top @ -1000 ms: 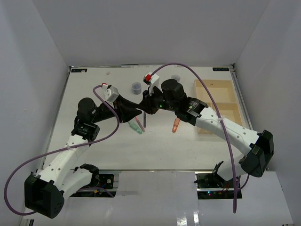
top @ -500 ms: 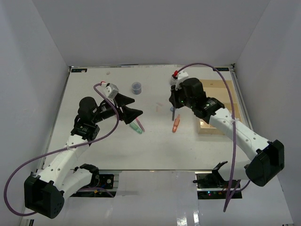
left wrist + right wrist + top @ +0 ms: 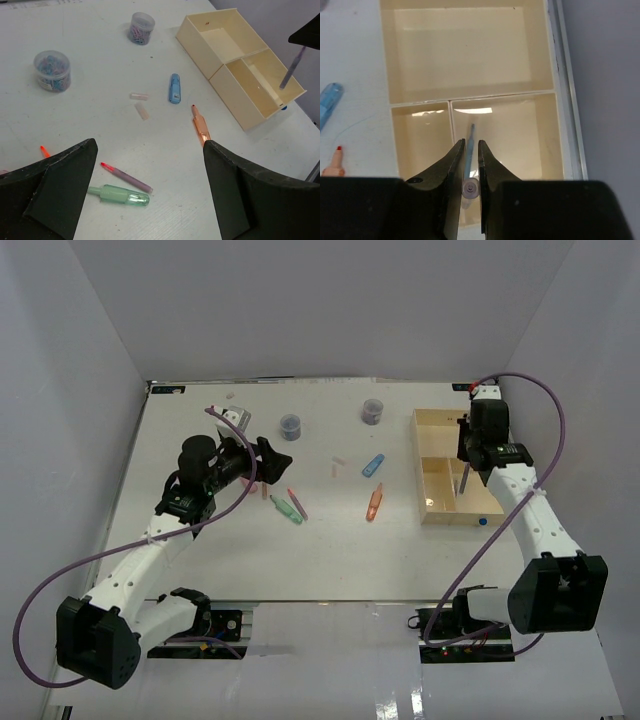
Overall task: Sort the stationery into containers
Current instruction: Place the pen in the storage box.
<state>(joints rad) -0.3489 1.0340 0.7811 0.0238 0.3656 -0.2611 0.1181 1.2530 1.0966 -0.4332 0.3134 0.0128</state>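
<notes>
My right gripper (image 3: 466, 462) (image 3: 471, 142) is shut on a thin purple-grey pen (image 3: 469, 155) (image 3: 291, 67). The pen hangs tip-down over a smaller compartment of the beige wooden tray (image 3: 418, 465) (image 3: 547, 50) (image 3: 200, 47). My left gripper (image 3: 272, 455) (image 3: 150, 145) is open and holds nothing, above the table's left middle. Below it lie a green marker (image 3: 119, 195) (image 3: 288, 510) and a purple pen with a red tip (image 3: 126, 177) (image 3: 297, 503). Farther right lie an orange marker (image 3: 201, 127) (image 3: 374, 502) and a blue marker (image 3: 174, 88) (image 3: 373, 465).
Two round pots (image 3: 291, 425) (image 3: 373, 411) with small coloured bits stand near the table's far side. Two pale stubby pieces (image 3: 139, 96) (image 3: 142, 111) lie beside the blue marker. A small blue item (image 3: 482, 522) sits by the tray's near corner. White walls close in the table.
My right arm has swung from the table's middle to the tray, carrying the pen. My left gripper has opened wide and drawn back to the left.
</notes>
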